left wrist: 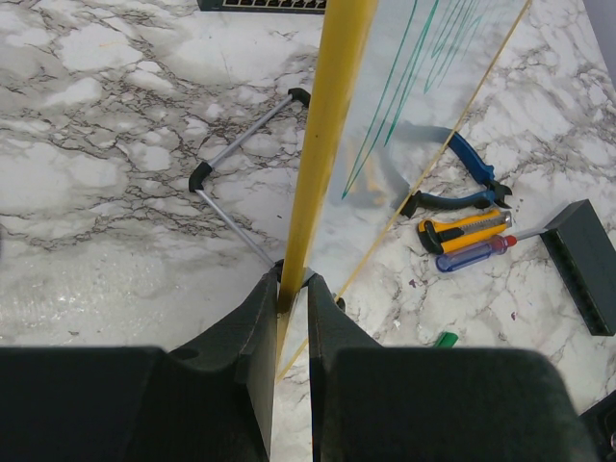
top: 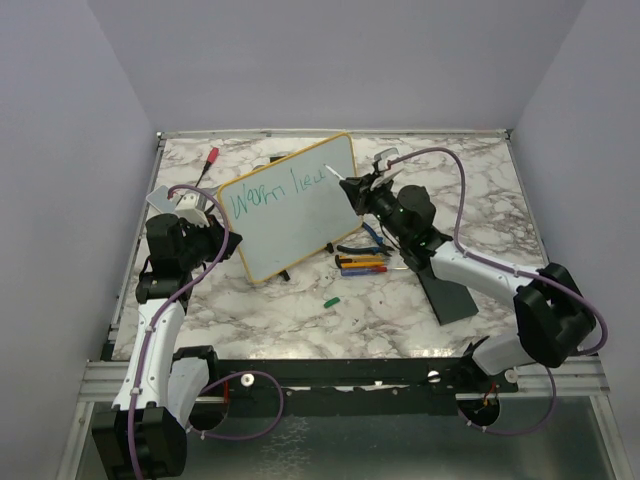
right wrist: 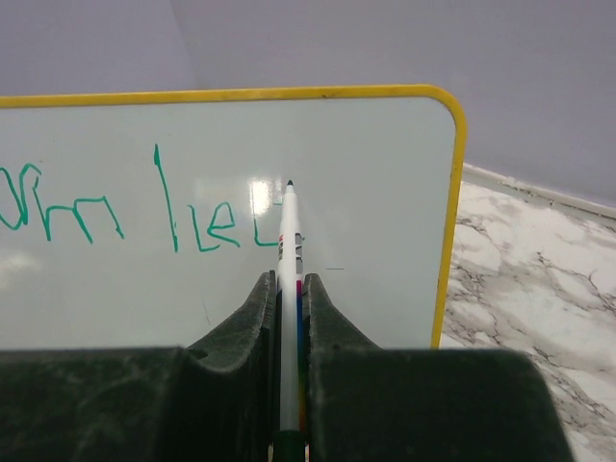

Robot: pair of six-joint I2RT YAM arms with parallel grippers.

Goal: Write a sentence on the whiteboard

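The whiteboard (top: pixel 300 215), white with a yellow frame, stands tilted on the marble table. My left gripper (top: pixel 218 222) (left wrist: pixel 294 279) is shut on its yellow side edge (left wrist: pixel 332 115). Teal writing, the sentence (top: pixel 278 190) (right wrist: pixel 87 214), runs along the top line and reads roughly "Warm hea". My right gripper (top: pixel 355 187) (right wrist: pixel 289 281) is shut on a white marker (right wrist: pixel 289 226). The marker's tip sits at the board face (right wrist: pixel 375 173), just right of the last letter.
Right of the board lie blue pliers (top: pixel 372 237) (left wrist: pixel 462 178), a yellow utility knife (left wrist: pixel 464 229) and a screwdriver (left wrist: pixel 472 253). A green cap (top: pixel 331 300) lies in front. A black pad (top: pixel 445 290) sits under the right arm. A red-handled screwdriver (top: pixel 211 156) lies back left.
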